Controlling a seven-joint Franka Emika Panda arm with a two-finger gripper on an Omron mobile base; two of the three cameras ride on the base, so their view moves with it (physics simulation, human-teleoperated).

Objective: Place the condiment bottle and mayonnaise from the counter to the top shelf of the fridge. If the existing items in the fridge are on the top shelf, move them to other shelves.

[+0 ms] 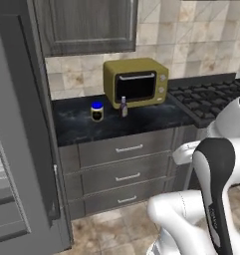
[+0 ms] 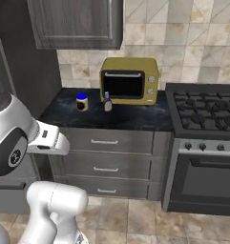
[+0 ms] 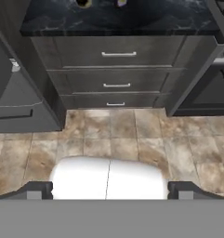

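Observation:
The mayonnaise, a squat jar with a blue lid, stands on the black marble counter. Just to its right is the slim dark condiment bottle, in front of a yellow oven. In the hand view both show cut off at the top edge, the mayonnaise and the bottle. My gripper is open and empty, well back from the counter and high over the floor. The fridge stands at the left with its door open. Its top shelf and the existing items are out of view.
A yellow countertop oven sits behind the two items. A gas stove adjoins the counter on the right. Grey drawers run below the worktop, and a wall cabinet hangs above. Tiled floor lies between me and the drawers.

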